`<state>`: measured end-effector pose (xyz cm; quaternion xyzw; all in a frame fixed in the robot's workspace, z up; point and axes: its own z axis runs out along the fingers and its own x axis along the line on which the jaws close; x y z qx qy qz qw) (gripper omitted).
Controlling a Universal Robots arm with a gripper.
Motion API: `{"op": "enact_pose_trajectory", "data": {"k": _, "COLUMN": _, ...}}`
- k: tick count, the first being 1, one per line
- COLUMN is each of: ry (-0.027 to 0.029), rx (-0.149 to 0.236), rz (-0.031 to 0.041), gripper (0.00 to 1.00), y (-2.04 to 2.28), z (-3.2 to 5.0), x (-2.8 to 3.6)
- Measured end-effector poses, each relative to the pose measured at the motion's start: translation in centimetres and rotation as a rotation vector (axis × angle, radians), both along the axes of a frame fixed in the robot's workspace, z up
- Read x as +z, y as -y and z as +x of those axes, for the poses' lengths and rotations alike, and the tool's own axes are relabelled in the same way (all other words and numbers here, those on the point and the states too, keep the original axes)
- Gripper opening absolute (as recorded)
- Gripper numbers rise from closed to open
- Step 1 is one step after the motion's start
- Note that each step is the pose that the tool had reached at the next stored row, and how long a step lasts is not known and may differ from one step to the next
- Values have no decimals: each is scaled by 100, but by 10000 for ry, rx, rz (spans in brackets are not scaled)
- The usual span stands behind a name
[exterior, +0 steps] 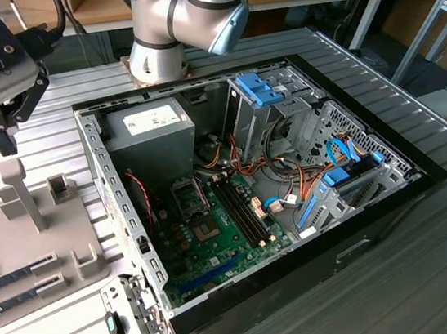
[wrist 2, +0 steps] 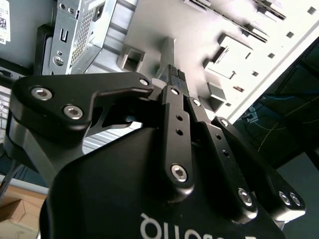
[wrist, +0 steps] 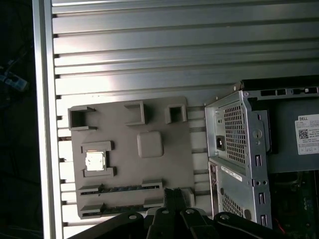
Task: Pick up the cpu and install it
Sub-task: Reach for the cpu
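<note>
Claw [wrist: 172,192] hangs clenched and empty above the tray [wrist: 124,167]; cpu [wrist: 94,160] sits nested there. Light, stiff, fragile, I'd say, so grip opposite edges.

Exterior view oblique above case [exterior: 302,264]; both wrist views face parts tray [wrist: 129,169] past gripper [wrist 2: 175,74].

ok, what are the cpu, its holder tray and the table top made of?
cpu: bright silver top that glares under the light, looks like bare metal.
tray: uniform matte grey with moulded pockets, probably plastic, possibly printed.
table top: long ribbed silver slats with a soft sheen, likely aluminium profile.
</note>
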<state>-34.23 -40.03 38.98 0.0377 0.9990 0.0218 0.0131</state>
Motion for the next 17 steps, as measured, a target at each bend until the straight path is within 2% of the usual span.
{"op": "enact_pose_trajectory", "data": {"k": 17, "ry": -1, "rx": 0, "rz": -1, "gripper": 11, "y": 0, "z": -57, "x": -1}}
